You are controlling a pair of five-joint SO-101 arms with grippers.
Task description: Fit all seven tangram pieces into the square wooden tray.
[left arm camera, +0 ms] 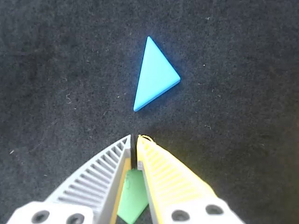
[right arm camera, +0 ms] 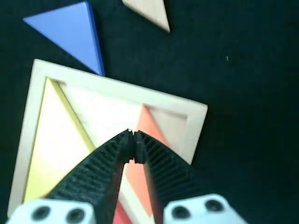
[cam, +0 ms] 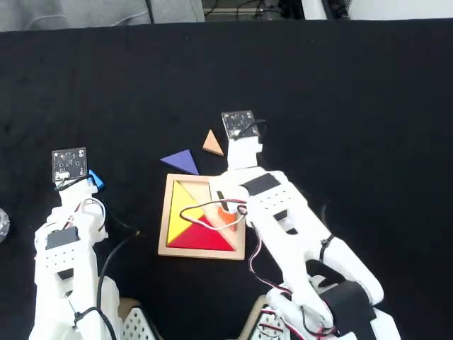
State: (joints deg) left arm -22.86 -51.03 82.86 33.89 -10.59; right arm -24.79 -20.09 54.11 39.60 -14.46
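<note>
The square wooden tray (cam: pixel 167 212) (right arm camera: pixel 117 86) lies mid-table and holds a yellow triangle (cam: pixel 185 209) (right arm camera: pixel 51 140), a red triangle (cam: pixel 205 237) and an orange piece (cam: pixel 228 218) (right arm camera: pixel 150 127). My right gripper (right arm camera: pixel 131 136) hangs shut over the tray's middle, its tips by the orange piece. A dark blue triangle (cam: pixel 181 161) (right arm camera: pixel 70 29) and a tan triangle (cam: pixel 212 143) (right arm camera: pixel 148 11) lie just beyond the tray. My left gripper (left arm camera: pixel 136 138) is shut, its tips just short of a light blue triangle (left arm camera: pixel 156 74) (cam: pixel 97 180). A green piece (left arm camera: pixel 133 196) shows under its fingers.
Black cloth covers the table. The right arm (cam: pixel 290 227) reaches across the tray's right side. The left arm (cam: pixel 67 241) stands at the left edge. The far half of the table is open cloth.
</note>
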